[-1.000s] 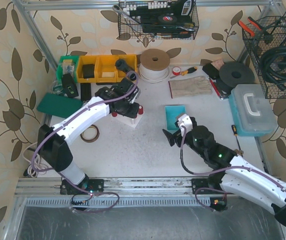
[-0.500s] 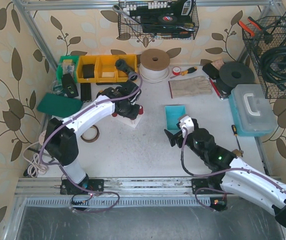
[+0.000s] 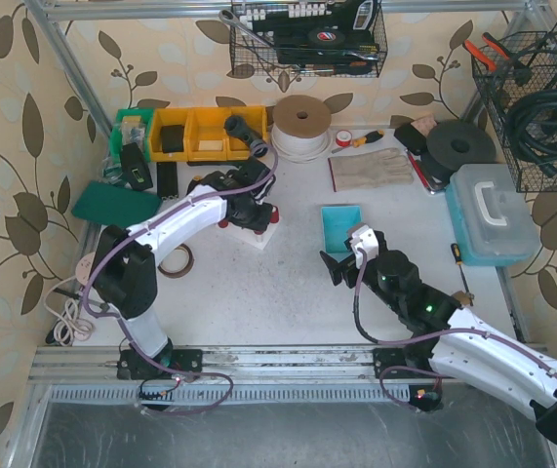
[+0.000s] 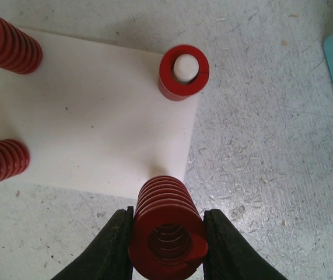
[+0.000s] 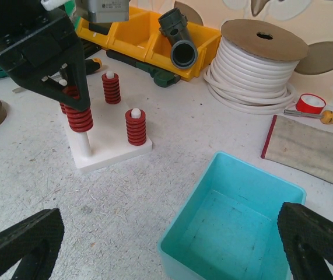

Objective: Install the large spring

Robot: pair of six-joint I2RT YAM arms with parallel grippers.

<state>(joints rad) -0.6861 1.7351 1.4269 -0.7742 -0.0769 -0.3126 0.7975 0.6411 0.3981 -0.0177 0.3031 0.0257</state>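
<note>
My left gripper (image 4: 167, 248) is shut on a large red spring (image 4: 167, 224), with a black finger on each side. In the right wrist view this spring (image 5: 79, 118) sits around the top of a white peg (image 5: 84, 146) at the near corner of the white base (image 5: 111, 150), with bare peg showing below it. Three other red springs stand on the base's other pegs, two showing their peg tips (image 4: 184, 65). In the top view the left gripper (image 3: 256, 211) is over the base (image 3: 261, 234). My right gripper (image 5: 167, 236) is open and empty, apart from the base.
An empty teal bin (image 5: 236, 224) lies just in front of the right gripper. Yellow bins (image 5: 131, 35), a black pipe elbow (image 5: 181, 44) and a white cable coil (image 5: 253, 70) stand behind the base. A tape roll (image 3: 175, 260) lies left of it.
The left arm's elbow has swung inward and the left gripper has shifted slightly over the base, still holding the spring. The right arm has barely moved.
</note>
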